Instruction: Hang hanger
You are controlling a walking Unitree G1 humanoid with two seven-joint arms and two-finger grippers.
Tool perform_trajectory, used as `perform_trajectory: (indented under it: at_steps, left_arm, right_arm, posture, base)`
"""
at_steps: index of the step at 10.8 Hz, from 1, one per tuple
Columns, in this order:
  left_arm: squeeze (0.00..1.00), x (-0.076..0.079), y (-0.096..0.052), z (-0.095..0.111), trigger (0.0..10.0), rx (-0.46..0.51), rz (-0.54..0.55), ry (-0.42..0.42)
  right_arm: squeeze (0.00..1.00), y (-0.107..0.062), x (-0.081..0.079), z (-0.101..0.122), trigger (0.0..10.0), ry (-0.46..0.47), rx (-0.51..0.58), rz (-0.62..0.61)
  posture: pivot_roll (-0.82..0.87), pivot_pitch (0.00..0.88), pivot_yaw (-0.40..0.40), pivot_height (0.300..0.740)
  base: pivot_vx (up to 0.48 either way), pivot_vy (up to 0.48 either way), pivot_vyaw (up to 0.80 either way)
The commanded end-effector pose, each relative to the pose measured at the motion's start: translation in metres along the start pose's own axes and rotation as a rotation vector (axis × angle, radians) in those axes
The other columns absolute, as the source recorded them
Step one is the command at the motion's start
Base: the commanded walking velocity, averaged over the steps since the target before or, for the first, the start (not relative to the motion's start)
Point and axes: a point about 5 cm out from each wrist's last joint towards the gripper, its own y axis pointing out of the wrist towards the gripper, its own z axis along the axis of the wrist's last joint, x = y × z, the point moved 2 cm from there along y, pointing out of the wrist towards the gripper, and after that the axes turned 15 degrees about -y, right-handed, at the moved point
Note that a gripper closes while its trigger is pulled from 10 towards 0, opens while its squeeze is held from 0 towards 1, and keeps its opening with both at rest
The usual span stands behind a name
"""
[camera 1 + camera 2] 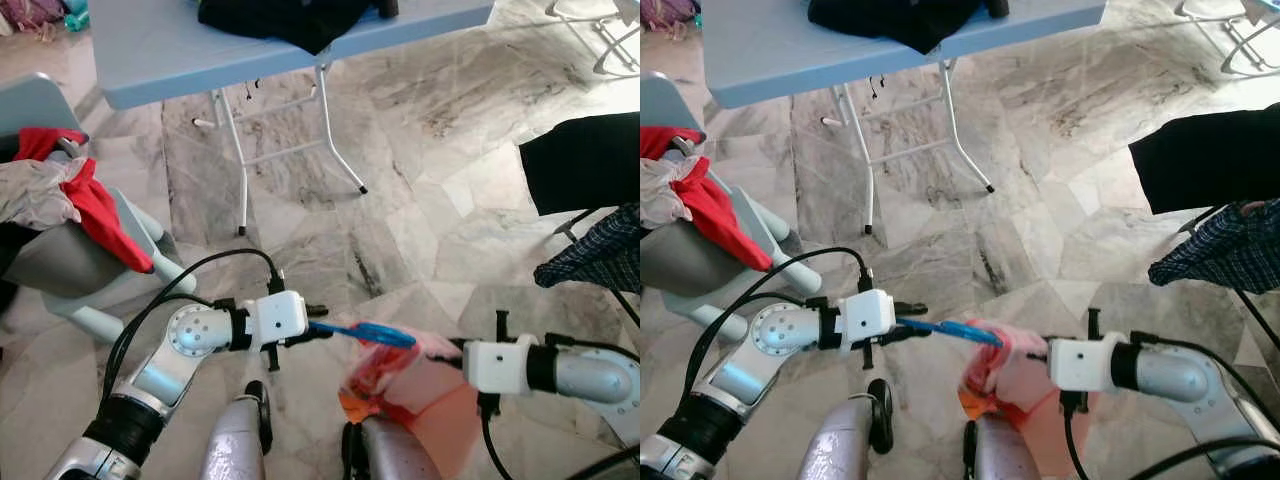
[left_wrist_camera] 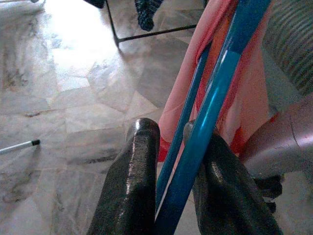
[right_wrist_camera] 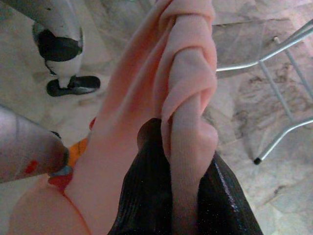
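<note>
A blue plastic hanger (image 1: pixel 362 333) sticks out level from my left gripper (image 1: pixel 318 331), which is shut on it low in front of me. In the left wrist view the hanger's blue bars (image 2: pixel 211 105) run between the two black fingers (image 2: pixel 132 186). A pink garment (image 1: pixel 420 385) with an orange patch hangs off the hanger's far end. My right gripper (image 1: pixel 452 348) is shut on a bunched fold of that pink garment (image 3: pixel 188 112), just right of the hanger. The hanger's hook is hidden.
A blue folding table (image 1: pixel 160 50) with black cloth (image 1: pixel 285 20) on it stands ahead. A grey chair (image 1: pixel 70 260) heaped with red and white clothes is at the left. Dark and checked garments (image 1: pixel 590 200) hang on a rack at the right. Marble floor (image 1: pixel 420 200) lies between them.
</note>
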Motion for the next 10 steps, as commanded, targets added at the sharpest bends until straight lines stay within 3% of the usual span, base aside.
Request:
perform_trajectory:
  at_steps: [1,5,6,7,10]
  left_arm:
    - [1.0,0.006,0.009,0.003,10.0,0.011,-0.033,-0.011]
    - [1.0,-0.002,0.009,0.005,10.0,-0.018,-0.024,0.057]
    - [0.0,0.0,0.01,0.002,10.0,-0.05,-0.061,0.056]
    - [0.0,0.006,0.009,-0.005,0.0,-0.076,-0.111,0.029]
    - [0.0,0.003,0.007,-0.01,0.0,-0.106,-0.118,0.046]
  right_arm:
    - [0.0,0.008,-0.002,0.011,10.0,-0.042,0.058,0.008]
    - [0.0,0.01,-0.004,0.01,10.0,-0.058,0.05,0.011]
    - [0.0,0.011,-0.003,0.012,10.0,-0.054,0.058,0.004]
    - [0.0,0.011,-0.003,0.012,10.0,-0.056,0.058,0.005]
    - [0.0,0.01,-0.006,0.012,10.0,-0.05,0.063,0.014]
  posture:
    - [-0.13,0.251,-0.014,0.74]
    - [-0.13,0.251,-0.017,0.74]
    - [-0.13,0.251,-0.017,0.74]
    - [-0.13,0.248,-0.015,0.74]
    - [-0.13,0.247,-0.016,0.74]
  base:
    - [0.0,0.0,0.0]
    - [0.0,0.0,0.0]
    - [0.0,0.0,0.0]
    - [0.0,0.0,0.0]
    - [0.0,0.0,0.0]
